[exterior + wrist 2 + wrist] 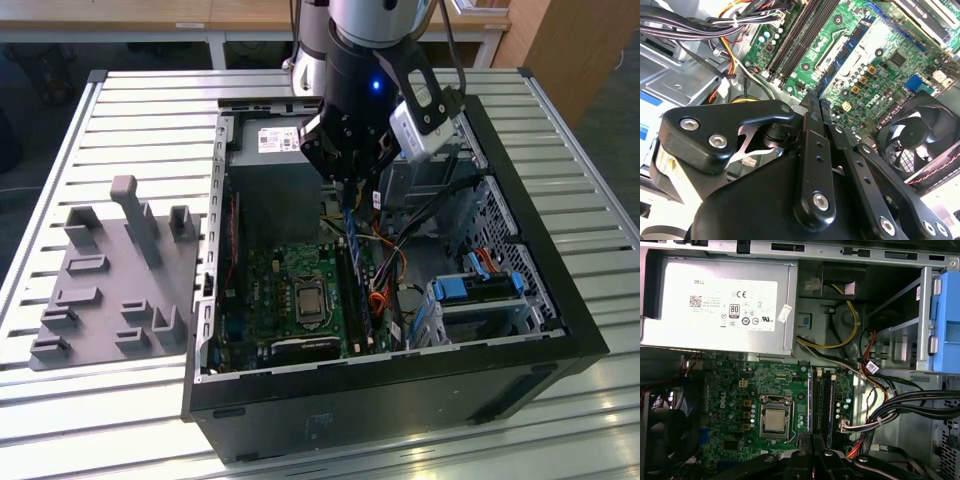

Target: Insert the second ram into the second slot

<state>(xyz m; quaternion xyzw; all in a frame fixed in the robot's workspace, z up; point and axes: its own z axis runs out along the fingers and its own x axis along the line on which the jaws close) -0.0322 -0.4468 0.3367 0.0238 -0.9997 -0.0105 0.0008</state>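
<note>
The pincer (346, 192) is clamped on the top of the second ram (351, 238), which hangs tilted beneath it over the memory slots (352, 300).

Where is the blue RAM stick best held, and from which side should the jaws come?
Grip the RAM stick on its two flat faces, near the middle of its upper long edge, coming from above. It is thin and stands on edge over the memory slots, so the lower contact edge must stay free. The gripper seems to hold it this way.
</note>
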